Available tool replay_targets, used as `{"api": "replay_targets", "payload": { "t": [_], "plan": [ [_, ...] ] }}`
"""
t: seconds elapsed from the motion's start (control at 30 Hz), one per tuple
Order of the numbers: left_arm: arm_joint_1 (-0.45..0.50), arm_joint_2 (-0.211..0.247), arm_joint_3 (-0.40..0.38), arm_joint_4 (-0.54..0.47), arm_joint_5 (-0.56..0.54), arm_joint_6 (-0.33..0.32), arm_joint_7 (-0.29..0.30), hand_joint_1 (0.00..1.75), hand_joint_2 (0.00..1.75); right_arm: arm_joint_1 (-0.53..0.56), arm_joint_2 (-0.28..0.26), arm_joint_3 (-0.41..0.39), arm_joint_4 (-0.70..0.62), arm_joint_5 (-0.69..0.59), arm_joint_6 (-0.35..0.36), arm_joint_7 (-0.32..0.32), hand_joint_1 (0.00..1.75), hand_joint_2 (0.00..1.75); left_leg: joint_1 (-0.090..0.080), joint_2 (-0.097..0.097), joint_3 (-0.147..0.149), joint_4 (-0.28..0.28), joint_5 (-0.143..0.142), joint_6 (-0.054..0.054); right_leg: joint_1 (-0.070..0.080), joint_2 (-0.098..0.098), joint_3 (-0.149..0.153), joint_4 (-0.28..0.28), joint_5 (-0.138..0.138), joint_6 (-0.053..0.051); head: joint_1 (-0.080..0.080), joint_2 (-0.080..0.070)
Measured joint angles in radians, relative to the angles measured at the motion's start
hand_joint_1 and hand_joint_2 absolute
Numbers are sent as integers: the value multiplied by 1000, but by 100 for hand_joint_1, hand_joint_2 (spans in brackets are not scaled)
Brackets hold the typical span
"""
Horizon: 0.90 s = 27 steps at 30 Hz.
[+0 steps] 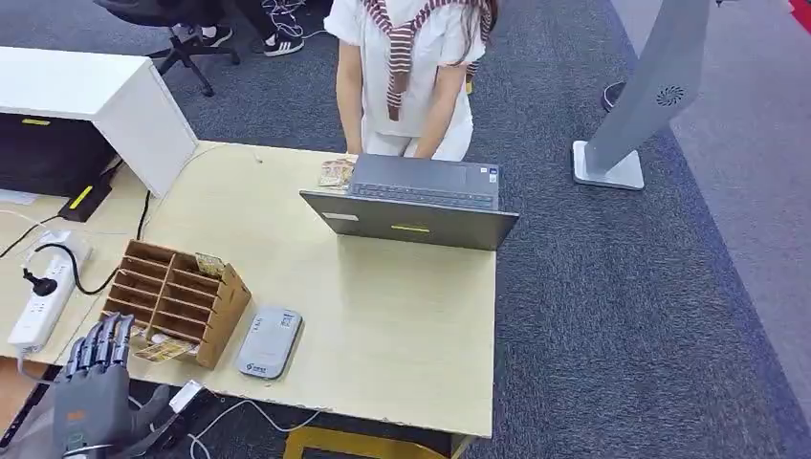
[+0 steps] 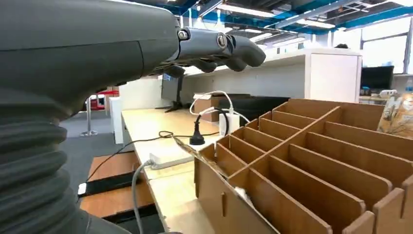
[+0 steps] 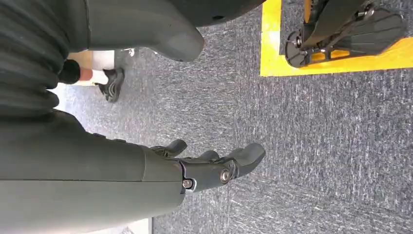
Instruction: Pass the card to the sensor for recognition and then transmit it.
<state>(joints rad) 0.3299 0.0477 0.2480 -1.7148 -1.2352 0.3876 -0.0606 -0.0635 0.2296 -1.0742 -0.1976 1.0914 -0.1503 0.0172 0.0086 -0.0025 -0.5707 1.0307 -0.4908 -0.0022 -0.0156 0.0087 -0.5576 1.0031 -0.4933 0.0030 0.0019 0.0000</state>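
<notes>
Now left hand (image 1: 93, 378), fingers spread, empty, above surface (image 1: 402, 325) near edge beside card rack (image 1: 177, 298); cards (image 1: 163, 350) in its front slots. Sensor (image 1: 269, 341) just beside. Right hand (image 3: 204, 168) loosely spread, empty, over carpet.

Left hand (image 1: 96, 368) raised, fingers (image 2: 229, 48) loosely apart, holding nothing. Right hand (image 3: 204, 168) hangs low, fingers relaxed and empty.

Even, bright overhead office light; ceiling strip lights (image 2: 253, 12) glare, soft shadows, near left hand (image 2: 214, 46) slightly blurred.
</notes>
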Motion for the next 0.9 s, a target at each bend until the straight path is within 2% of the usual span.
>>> {"api": "replay_targets", "payload": {
  "t": [0.13, 0.43, 0.9],
  "plan": [
    [-20, 17, -8, 23, 1, -10, 27, 0, 175, 0, 0, 1, 0, 6, 3, 0, 0, 175, 0, 0, 0, 0, 0, 0, 0, 0, 0, 0, 0, 0, 0, 0],
    [-48, 39, -16, 67, 6, -16, 48, 0, 175, -1, 0, 2, 0, 16, 4, 0, 0, 175, 0, 0, 0, 0, 0, 0, 0, 0, 0, 0, 0, 0, 0, 0],
    [-78, 60, -31, 114, 6, -24, 60, 0, 175, -1, 0, 6, 0, 18, 4, 1, 0, 175, 0, 0, 0, 0, 0, 0, 0, 0, 0, 0, 0, 0, 0, 0]
  ]
}}
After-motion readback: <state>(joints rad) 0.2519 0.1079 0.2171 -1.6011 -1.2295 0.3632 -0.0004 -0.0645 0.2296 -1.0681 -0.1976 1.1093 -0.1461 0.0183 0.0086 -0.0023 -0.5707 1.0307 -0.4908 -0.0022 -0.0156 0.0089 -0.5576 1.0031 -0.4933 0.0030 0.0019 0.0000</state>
